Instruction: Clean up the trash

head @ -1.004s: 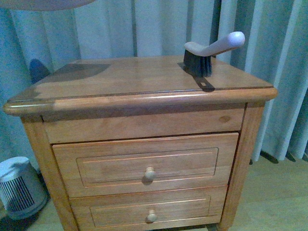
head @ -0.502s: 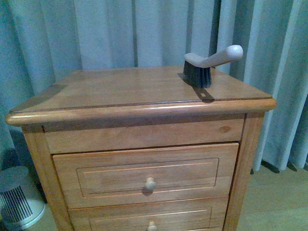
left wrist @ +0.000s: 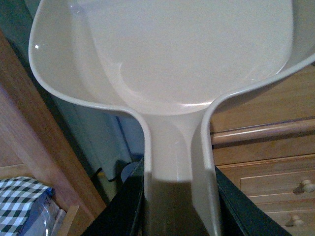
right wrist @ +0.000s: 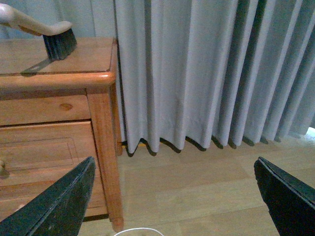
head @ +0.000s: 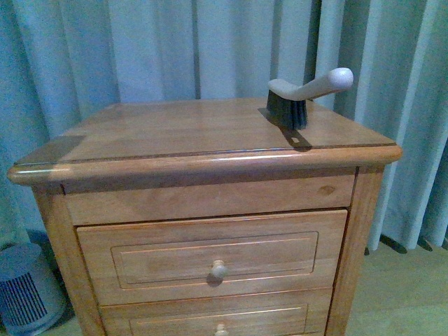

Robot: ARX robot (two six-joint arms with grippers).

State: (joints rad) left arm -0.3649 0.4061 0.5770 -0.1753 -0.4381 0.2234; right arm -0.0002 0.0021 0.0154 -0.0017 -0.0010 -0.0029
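Note:
A cream hand brush (head: 301,91) with dark bristles stands on the back right of the wooden nightstand top (head: 182,129); it also shows in the right wrist view (right wrist: 44,32). No trash shows on the top. My left gripper (left wrist: 179,196) is shut on the handle of a cream dustpan (left wrist: 182,54), whose empty scoop fills the left wrist view, beside the nightstand's left side. My right gripper (right wrist: 174,196) is open and empty, low over the wooden floor to the right of the nightstand. Neither gripper shows in the front view.
The nightstand has two drawers with round knobs (head: 218,268). Grey curtains (head: 210,49) hang behind and to the right. A small grey heater (head: 24,290) stands on the floor at the left. A white rim (right wrist: 135,231) lies below my right gripper.
The dustpan's pale edge has left the top left of the front view and its shadow on the nightstand top has shrunk away to the left. The brush has not moved.

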